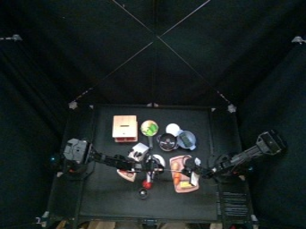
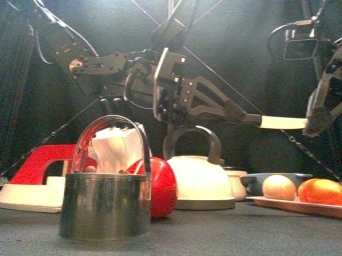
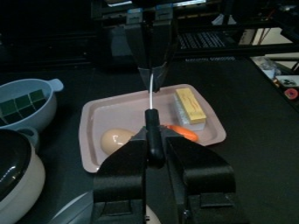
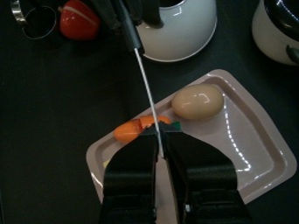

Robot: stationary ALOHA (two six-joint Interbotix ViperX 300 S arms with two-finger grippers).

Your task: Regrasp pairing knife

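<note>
The paring knife point(image 4: 143, 83) hangs level above the pink tray point(image 4: 239, 149), held at both ends. My left gripper point(image 3: 149, 131) is shut on its black handle point(image 3: 149, 121). My right gripper point(image 4: 158, 156) is shut on the tip of the thin blade point(image 3: 149, 83). In the front view the pale blade point(image 2: 274, 122) spans from the left gripper point(image 2: 174, 95) to the right gripper point(image 2: 314, 120), well above the table things. In the top view both grippers meet near the table's front middle, the left point(image 1: 146, 164) and the right point(image 1: 198, 170).
On the tray lie an egg point(image 4: 197, 102), a carrot piece point(image 4: 128, 131) and a yellow block point(image 3: 191, 105). A white kettle point(image 2: 201, 175), a red bell pepper point(image 2: 160, 185) and a metal cup point(image 2: 104, 205) stand near the front. A white bowl point(image 3: 24, 96) and an orange box point(image 1: 123, 128) are behind.
</note>
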